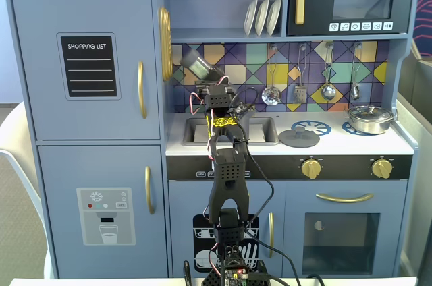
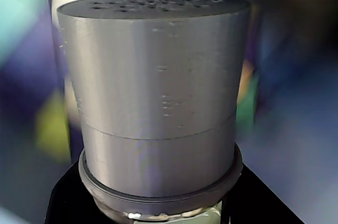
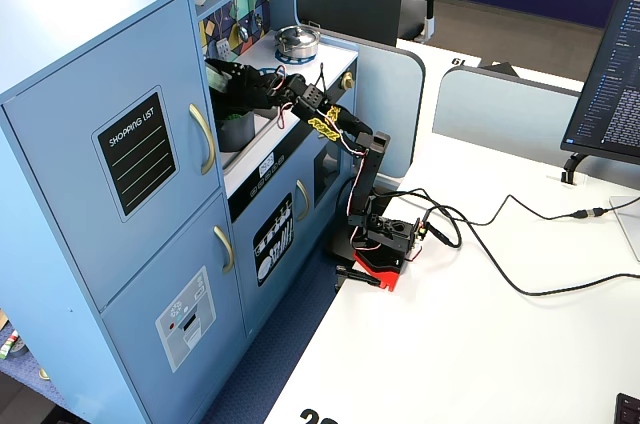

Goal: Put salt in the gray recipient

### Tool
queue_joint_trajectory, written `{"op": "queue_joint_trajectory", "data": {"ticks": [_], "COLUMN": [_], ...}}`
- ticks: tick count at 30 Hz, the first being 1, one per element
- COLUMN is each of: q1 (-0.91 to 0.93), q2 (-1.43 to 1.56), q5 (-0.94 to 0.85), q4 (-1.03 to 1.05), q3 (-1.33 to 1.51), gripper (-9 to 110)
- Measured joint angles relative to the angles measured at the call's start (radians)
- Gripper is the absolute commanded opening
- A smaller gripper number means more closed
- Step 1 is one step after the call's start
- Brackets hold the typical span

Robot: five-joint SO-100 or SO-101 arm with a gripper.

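Note:
A grey cylindrical salt shaker (image 2: 158, 86) with small holes in its top fills the wrist view. My gripper (image 2: 158, 211) is shut on its base, with black fingers (image 2: 74, 197) on both sides. In a fixed view the shaker (image 1: 198, 65) is tilted up and to the left, held by my gripper (image 1: 205, 79) above the sink (image 1: 196, 131) of the toy kitchen. A silver pot (image 1: 369, 119) stands on the right burner, far right of the gripper. In another fixed view my gripper (image 3: 232, 84) hovers over a dark container (image 3: 237, 131) in the sink. The pot (image 3: 297, 41) is behind it.
A grey lid (image 1: 299, 137) lies on the left burner. Utensils (image 1: 328, 89) hang on the tiled back wall. A shelf with plates (image 1: 262, 15) is above the sink, and the fridge cabinet (image 1: 88, 63) is close on the left. Cables (image 3: 500, 264) trail over the white table.

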Motion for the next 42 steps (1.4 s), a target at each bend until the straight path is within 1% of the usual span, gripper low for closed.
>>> {"op": "queue_joint_trajectory", "data": {"ticks": [5, 7, 9, 13, 15, 17, 21, 23, 26, 28, 30, 32, 35, 37, 39, 42], "q1": [0.014, 0.014, 0.011, -0.006, -0.020, -0.023, 0.006, 0.031, 0.037, 0.026, 0.021, 0.021, 0.055, 0.109, 0.187, 0.337], "q2": [-0.061, -0.067, -0.060, 0.005, 0.006, 0.002, -0.052, -0.060, -0.058, -0.037, -0.018, -0.018, -0.015, -0.015, -0.015, -0.017], "q5": [0.044, 0.055, 0.052, 0.003, -0.009, -0.008, 0.029, 0.048, 0.049, 0.032, -0.008, -0.048, -0.127, -0.239, -0.388, -0.650], "q4": [0.229, 0.261, 0.229, -0.014, -0.072, -0.028, 0.198, 0.255, 0.230, 0.130, -0.002, -0.072, -0.014, 0.034, 0.046, 0.035], "q3": [-0.123, -0.127, -0.114, 0.015, 0.017, -0.018, -0.124, -0.129, -0.121, -0.066, -0.002, 0.003, -0.026, -0.035, -0.035, -0.043], "gripper": [0, 0, 0, 0, 0, 0, 0, 0, 0, 0, 0, 0, 0, 0, 0, 0]}}
